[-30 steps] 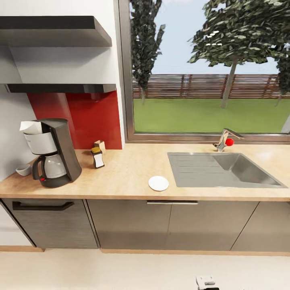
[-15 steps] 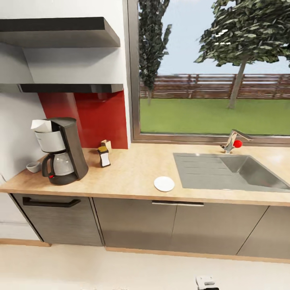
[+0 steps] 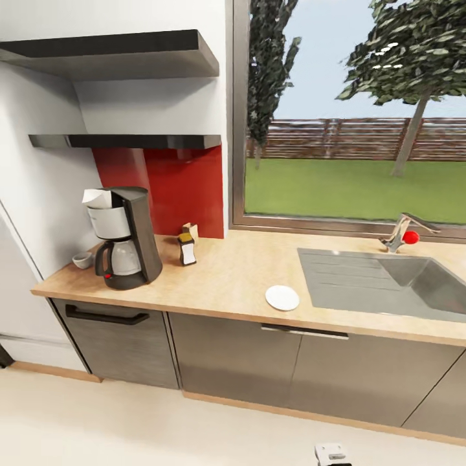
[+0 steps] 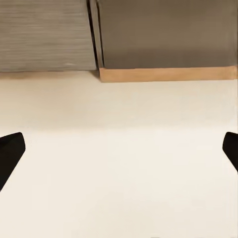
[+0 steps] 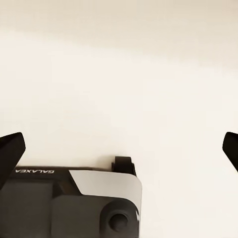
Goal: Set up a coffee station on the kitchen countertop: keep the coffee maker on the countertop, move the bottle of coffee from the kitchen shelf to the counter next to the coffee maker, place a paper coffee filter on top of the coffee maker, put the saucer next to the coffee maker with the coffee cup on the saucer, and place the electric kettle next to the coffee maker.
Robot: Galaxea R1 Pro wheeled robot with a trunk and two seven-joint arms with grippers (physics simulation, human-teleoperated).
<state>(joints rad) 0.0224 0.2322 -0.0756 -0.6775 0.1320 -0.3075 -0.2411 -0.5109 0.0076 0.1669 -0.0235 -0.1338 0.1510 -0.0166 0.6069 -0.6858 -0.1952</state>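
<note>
Judged the saucer point(image 3: 282, 298) on the counter point(image 3: 220, 281) light, stiff, slippery, best pinched at its rim; saw both tools spread, empty.

sink point(image 3: 414, 285) cut by frame edge

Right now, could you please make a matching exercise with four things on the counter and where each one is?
Things:
1. paper coffee filter
2. saucer
3. bottle of coffee
4. coffee cup

Places:
A. between the coffee maker and the wall
B. near the countertop front edge, beside the sink
C. on top of the coffee maker
D. before the red backsplash

Pairs: 1-C, 2-B, 3-D, 4-A
</note>
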